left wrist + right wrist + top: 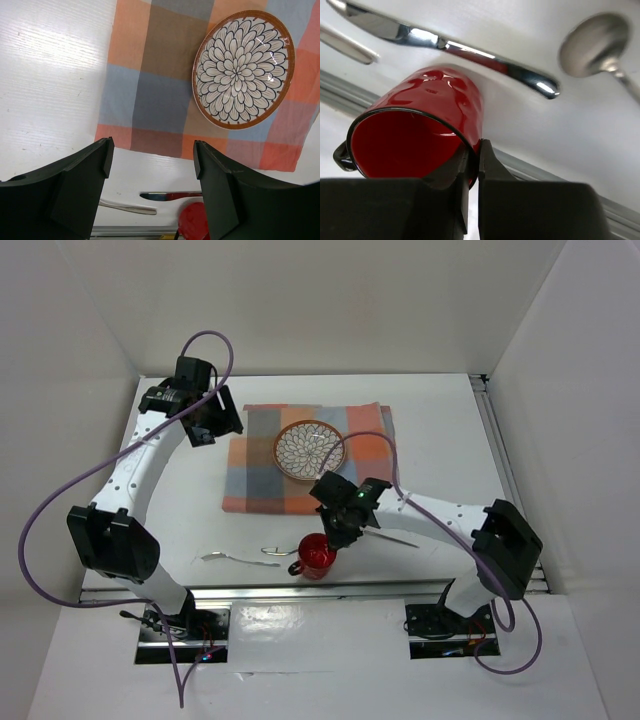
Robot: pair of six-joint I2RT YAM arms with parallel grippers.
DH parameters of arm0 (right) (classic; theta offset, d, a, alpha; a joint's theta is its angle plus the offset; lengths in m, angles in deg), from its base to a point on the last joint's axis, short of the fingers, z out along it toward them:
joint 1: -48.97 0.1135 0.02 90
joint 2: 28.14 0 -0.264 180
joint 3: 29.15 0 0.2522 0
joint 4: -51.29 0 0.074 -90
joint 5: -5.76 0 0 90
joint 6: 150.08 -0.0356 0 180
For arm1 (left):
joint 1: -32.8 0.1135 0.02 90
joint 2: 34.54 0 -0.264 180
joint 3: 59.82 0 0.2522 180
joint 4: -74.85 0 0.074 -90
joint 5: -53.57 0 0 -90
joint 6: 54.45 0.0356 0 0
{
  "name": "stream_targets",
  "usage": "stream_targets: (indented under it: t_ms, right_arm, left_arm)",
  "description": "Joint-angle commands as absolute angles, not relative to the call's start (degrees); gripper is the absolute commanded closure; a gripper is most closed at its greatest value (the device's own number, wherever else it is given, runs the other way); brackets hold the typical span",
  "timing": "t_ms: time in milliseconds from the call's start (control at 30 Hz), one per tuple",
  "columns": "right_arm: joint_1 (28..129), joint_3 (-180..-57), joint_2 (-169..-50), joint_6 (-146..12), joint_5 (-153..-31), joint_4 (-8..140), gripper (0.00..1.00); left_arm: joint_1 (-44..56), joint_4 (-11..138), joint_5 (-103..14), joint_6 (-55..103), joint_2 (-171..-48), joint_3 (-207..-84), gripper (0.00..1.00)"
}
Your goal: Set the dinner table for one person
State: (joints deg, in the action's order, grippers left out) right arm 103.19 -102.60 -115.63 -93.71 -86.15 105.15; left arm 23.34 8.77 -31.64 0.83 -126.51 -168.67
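**Overhead and wrist views.** The dinner table [440,430], a large flat white rectangular top with a metal rail along its near edge, lies beneath both grippers. The right gripper [474,150] is held low over the table's near edge, close to the rail. Its fingers are drawn almost together and pinch the rim wall of a glossy red ceramic mug [420,115]. Whether the mug rests on the table cannot be told. The left gripper [150,150] is spread wide with nothing held, above the far left of the table beside an orange-and-blue-grey checked cloth [160,95].

A silver table knife [445,45] is partly hidden behind the mug. A silver spoon [590,45] is blurred, and its handle is cut off at the frame edge. The mug's black handle is only partly seen. Only red glaze is seen inside the mug. A round plate [243,68] with a black-and-white petal pattern and a brown rim lies on the cloth, its face fully exposed.
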Motion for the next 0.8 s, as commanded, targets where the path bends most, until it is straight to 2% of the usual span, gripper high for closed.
stream_targets:
  t_ms: [0, 167, 300, 500, 600, 767]
  right_arm:
    - [102.24, -113.37, -114.72, -90.59, -80.81, 110.48, 1.00]
    - [95.14, -125.07, -115.50, -82.15, -73.46, 115.85, 1.00]
    - [87.92, -131.94, -117.44, -75.30, -67.71, 111.23, 1.00]
    - [72.64, -142.04, -128.22, -66.59, -73.41, 102.06, 1.00]
    - [67.63, -144.25, -132.89, -64.56, -78.24, 95.83, 1.00]
    - [63.13, -153.46, -141.95, -64.56, -80.27, 95.02, 1.00]
  left_arm:
    - [23.57, 9.58, -31.42, 1.10, -124.54, -168.59, 0.18]
    - [23.57, 9.58, -31.42, 1.62, -125.07, -168.59, 0.18]
    - [23.57, 10.11, -31.42, 1.62, -125.07, -168.59, 0.18]
    - [23.57, 7.82, -29.84, 2.24, -128.06, -172.28, 0.19]
    - [23.57, 7.82, -29.84, 2.24, -128.06, -171.76, 0.19]
    - [23.57, 7.82, -32.21, 2.24, -127.53, -169.39, 0.19]
